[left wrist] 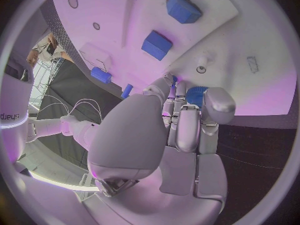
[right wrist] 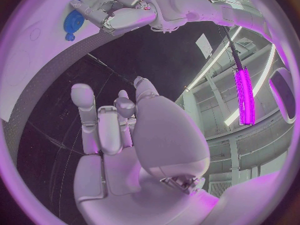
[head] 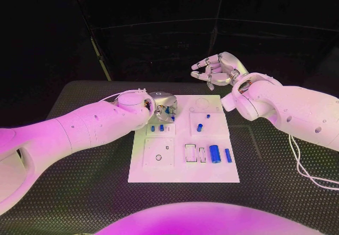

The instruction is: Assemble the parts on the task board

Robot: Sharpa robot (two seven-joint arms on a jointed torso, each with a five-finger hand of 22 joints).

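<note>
Early stage, by the look. Left robot hand (head: pixel 164 105) gripping blue gear (left wrist: pixel 196 95) at task board (head: pixel 152 174) 11 o'clock. Right robot hand (head: pixel 219 68) empty, fingers apart, beyond board at 1 o'clock. Loose blue cylinders (head: pixel 214 153) at 4 o'clock unplaced.

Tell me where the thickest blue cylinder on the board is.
In the head view, the thick blue cylinder lies near the task board's right edge, between a thinner blue part and a rectangular slot.
</note>
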